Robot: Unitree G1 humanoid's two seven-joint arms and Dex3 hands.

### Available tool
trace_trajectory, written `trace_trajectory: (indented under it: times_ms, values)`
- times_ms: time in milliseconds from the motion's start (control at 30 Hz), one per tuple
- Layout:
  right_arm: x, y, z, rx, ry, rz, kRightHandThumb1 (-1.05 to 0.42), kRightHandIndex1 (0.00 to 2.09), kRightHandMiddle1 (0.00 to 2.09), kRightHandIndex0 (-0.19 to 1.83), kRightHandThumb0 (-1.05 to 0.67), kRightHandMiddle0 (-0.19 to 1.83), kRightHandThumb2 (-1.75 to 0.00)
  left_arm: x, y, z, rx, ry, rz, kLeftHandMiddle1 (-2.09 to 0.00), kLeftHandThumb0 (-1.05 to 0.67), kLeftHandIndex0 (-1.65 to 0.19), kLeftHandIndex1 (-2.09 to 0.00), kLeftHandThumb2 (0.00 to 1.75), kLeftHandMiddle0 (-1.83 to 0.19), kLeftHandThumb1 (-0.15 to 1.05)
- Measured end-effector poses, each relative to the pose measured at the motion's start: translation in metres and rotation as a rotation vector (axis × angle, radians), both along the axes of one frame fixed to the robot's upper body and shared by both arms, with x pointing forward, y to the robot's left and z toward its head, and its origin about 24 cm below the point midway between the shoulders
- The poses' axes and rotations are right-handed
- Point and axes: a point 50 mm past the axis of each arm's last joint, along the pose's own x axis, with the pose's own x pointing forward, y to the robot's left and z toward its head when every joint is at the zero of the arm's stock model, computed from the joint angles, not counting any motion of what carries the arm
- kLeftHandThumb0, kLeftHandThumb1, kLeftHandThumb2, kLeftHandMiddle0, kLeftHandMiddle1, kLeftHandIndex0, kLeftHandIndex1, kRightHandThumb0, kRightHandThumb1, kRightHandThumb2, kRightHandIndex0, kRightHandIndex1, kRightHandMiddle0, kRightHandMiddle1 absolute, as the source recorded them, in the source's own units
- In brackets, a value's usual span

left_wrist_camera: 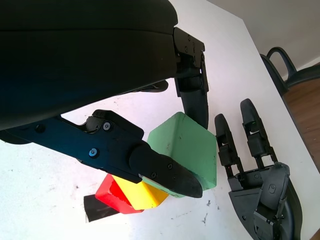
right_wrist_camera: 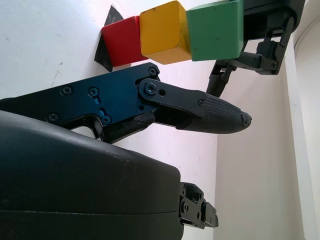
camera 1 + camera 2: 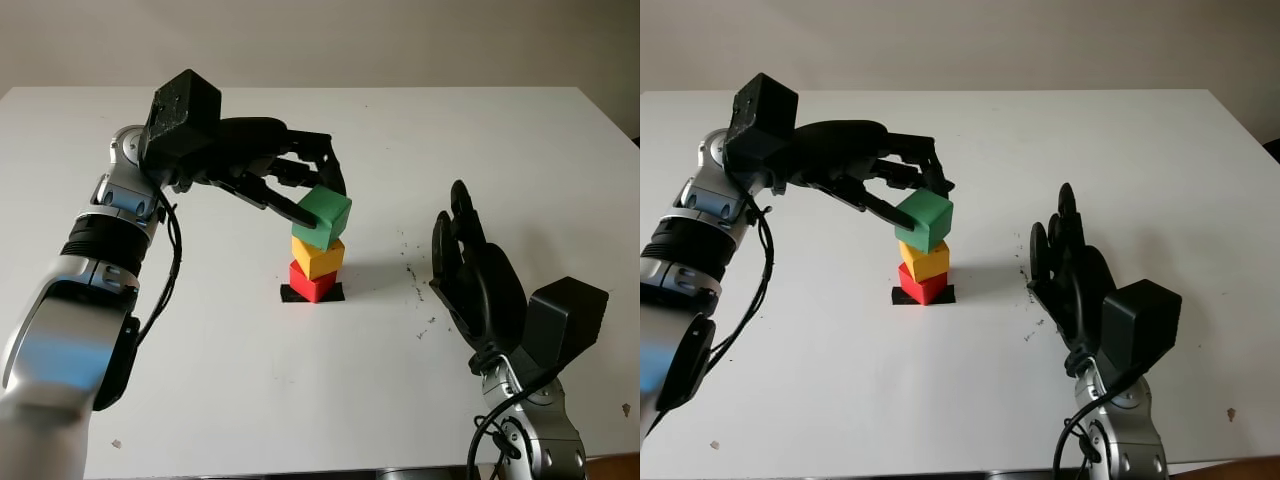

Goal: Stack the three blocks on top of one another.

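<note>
Nearest the robot, the right hand [image 3: 480, 275] stands upright near the front right of the table, open and holding nothing, well apart from the stack and to its right.

Farther in, at the table's middle, a small red cube-shaped block [image 3: 312, 282] sits on a flat black oblong marker [image 3: 312, 293]. A yellow cube-shaped block [image 3: 318, 257] rests on the red one, slightly rotated relative to it. A green cube-shaped block [image 3: 322, 217] sits on top of the yellow one, tilted and offset toward the right; whether its underside is fully seated cannot be determined.

The left hand [image 3: 300, 190] reaches in from the left and is closed on the green block: one finger [image 1: 165, 172] presses its near face, and the opposing fingers [image 1: 192, 95] wrap its far side. The stack lies directly below this hand, with its long axis vertical. The left hand is therefore the nearer one and the one at work. Judged from the tilt, the release calls for the green block to be levelled and centred first; otherwise it could slide off.

The white matte tabletop [image 3: 200, 400] carries a few dark specks. Beyond its far edge stands a plain pale wall [image 3: 400, 40].
</note>
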Motion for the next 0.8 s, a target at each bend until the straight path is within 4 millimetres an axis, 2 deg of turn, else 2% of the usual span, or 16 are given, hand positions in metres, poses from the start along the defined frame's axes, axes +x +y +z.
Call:
trace_trajectory:
  times_ms: [267, 500, 733, 800]
  values:
    - [-0.0007, -0.0007, -0.0004, -0.003, 0.002, -0.002, -1.05, 0.0, 0.0, -0.19, -0.72, -0.19, -0.66, -0.0001, -0.0001, -0.0009, 0.004, 0.014, -0.004, -0.05, -0.5, -0.41, -1.62, 0.05, -0.25, 0.98]
    - [-0.0007, -0.001, -0.0005, -0.003, 0.004, 0.004, -1.05, 0.0, 0.0, -0.19, -0.72, -0.19, -0.67, -0.001, 0.0007, -0.003, 0.026, 0.051, -0.02, -0.04, -0.56, -0.38, -1.44, 0.05, -0.2, 0.94]
    - [-0.0006, -0.0016, -0.0014, -0.005, 0.019, 0.001, -1.05, 0.0, 0.0, -0.19, -0.72, -0.19, -0.63, -0.001, 0.0019, -0.0034, 0.048, 0.066, -0.02, -0.05, -0.6, -0.32, -1.31, 0.06, -0.19, 0.95]
    - [-0.0006, -0.0016, -0.0014, -0.001, 0.024, -0.002, -1.05, 0.0, 0.0, -0.19, -0.72, -0.19, -0.63, -0.001, 0.0015, -0.003, 0.058, 0.048, -0.02, -0.05, -0.67, -0.31, -1.26, 0.06, -0.2, 0.96]
